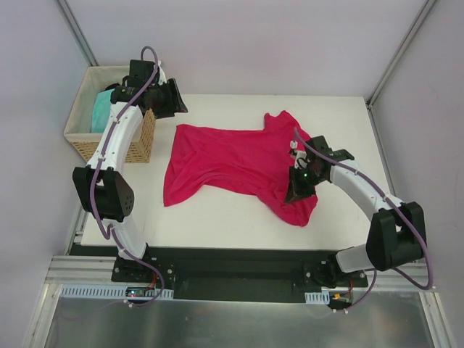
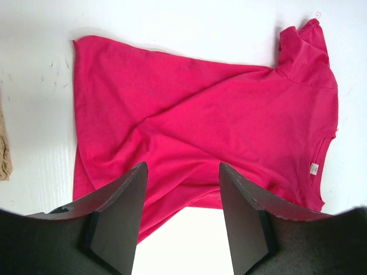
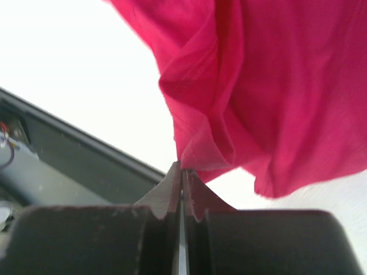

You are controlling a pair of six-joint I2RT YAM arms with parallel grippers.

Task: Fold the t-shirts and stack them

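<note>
From above: crimson-pink t-shirt (image 1: 232,163) spread rumpled across the middle of the white counter (image 1: 217,225), open surface showing along the near, far and left edges. Turquoise t-shirt (image 1: 101,112) bundled in the wicker basket (image 1: 87,141) off the far left corner. Left claw (image 1: 174,98) just beside the basket; right claw (image 1: 296,190) at the pink shirt's near right hem.

Left wrist: jaws apart, gripping nothing, above the pink shirt. Small white neck label (image 2: 313,169), writing too small to read.

Right wrist: jaws pressed together on a fold of pink hem, close to the counter's edge.

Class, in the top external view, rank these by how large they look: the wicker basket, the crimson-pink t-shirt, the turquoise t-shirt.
1. crimson-pink t-shirt, clearly the largest.
2. wicker basket.
3. turquoise t-shirt, smallest as seen, though it is mostly hidden inside the basket.
</note>
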